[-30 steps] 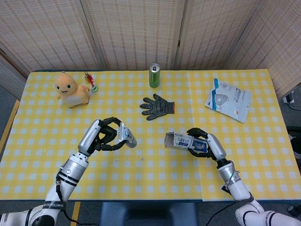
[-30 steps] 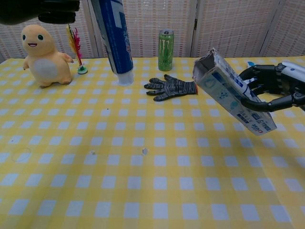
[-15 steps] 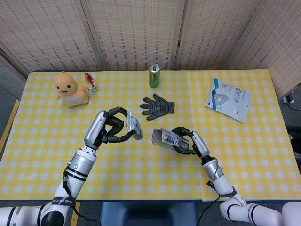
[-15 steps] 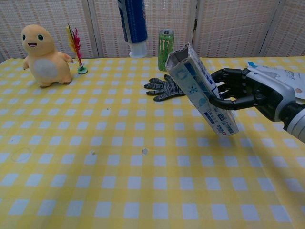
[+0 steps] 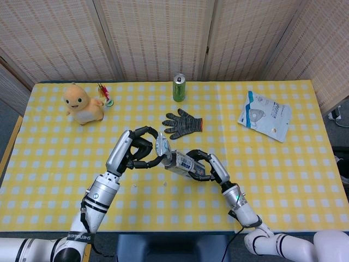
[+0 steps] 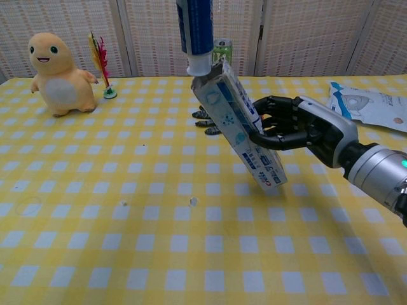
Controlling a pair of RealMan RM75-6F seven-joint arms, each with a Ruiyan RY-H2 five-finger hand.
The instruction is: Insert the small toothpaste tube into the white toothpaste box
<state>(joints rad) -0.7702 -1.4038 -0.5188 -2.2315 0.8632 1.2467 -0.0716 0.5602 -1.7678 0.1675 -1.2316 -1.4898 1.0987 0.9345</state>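
My left hand (image 5: 139, 150) holds the small toothpaste tube (image 5: 161, 147) above the table; in the chest view the blue and white tube (image 6: 197, 32) hangs cap down from the top edge, and the hand itself is out of that frame. My right hand (image 5: 204, 166) grips the white toothpaste box (image 5: 182, 162) from its right side. The box (image 6: 241, 127) is tilted, open end up and to the left. The tube's white cap meets the box's open end in the chest view. How far the cap has entered I cannot tell.
A grey work glove (image 5: 182, 123) lies behind the hands, a green can (image 5: 179, 87) stands at the back edge. A yellow plush toy (image 5: 80, 103) with a small feathered toy (image 5: 104, 93) sits at the back left. A packaged mask (image 5: 265, 115) lies at the back right.
Both hands have moved toward each other. The tube has shifted right and the box left, so the cap now meets the box's open end.
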